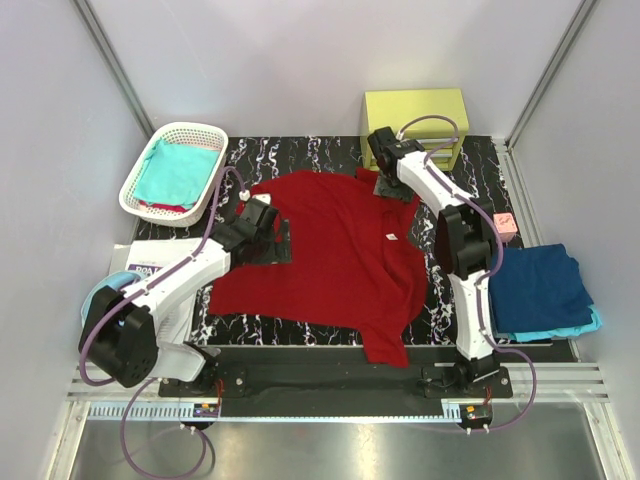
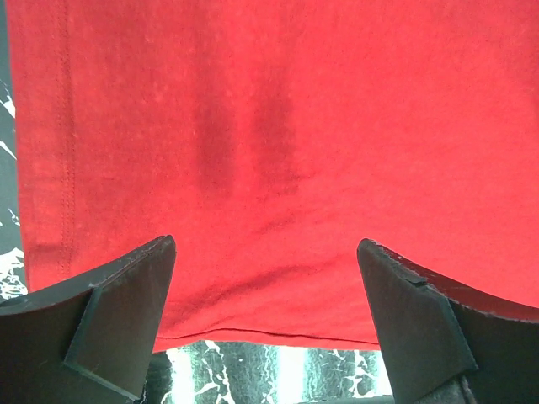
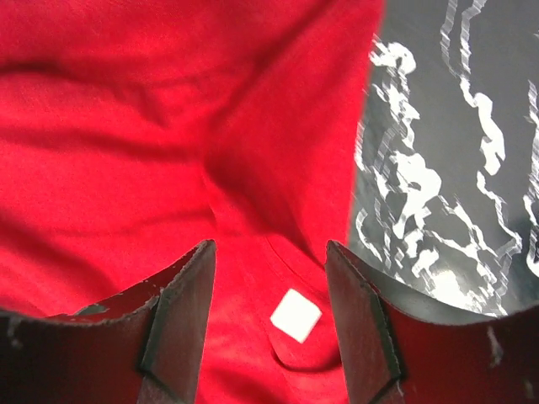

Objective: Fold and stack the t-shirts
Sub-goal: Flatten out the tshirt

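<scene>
On the table (image 1: 300,155) a red shirt (image 1: 330,255) lies spread, a tool at either end.
Its long axis runs crosswise: hem at the left tool (image 2: 265,252), collar end by the right tool (image 3: 269,252); both stand with jaws apart, gripping nothing.

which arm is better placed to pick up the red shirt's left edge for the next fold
Left: the left hand, open, sits right over that edge of the red shirt; the right hand is across at its far right corner.
</scene>
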Available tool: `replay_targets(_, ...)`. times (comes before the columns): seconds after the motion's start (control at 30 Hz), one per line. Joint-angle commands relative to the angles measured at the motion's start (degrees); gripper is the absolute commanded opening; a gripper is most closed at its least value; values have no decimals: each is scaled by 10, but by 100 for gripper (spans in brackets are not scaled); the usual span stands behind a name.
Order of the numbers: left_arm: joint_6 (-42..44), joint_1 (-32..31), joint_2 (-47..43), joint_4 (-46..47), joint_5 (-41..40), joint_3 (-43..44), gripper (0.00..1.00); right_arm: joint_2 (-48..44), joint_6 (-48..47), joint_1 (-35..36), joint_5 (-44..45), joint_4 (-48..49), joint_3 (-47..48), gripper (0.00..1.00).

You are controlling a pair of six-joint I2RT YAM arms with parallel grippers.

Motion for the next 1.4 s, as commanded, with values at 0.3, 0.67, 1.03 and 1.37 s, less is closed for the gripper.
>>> replay_targets(0.3,7,-4,-15,16,29,-9,95,58,-23,0,-4,-13,62,56)
replay_targets(0.67,8,-10,-5,17,28,-8,95,65,-27,-2,-3,0,-5,47)
replay_targets(1.03,5,-12,-8,15,25,-15,95,11,5,-29,62,-8,-53,0)
replay_targets(1.37,-12,-12,88,12,61,21,95,-62,16,-67,117,-30,-73,0)
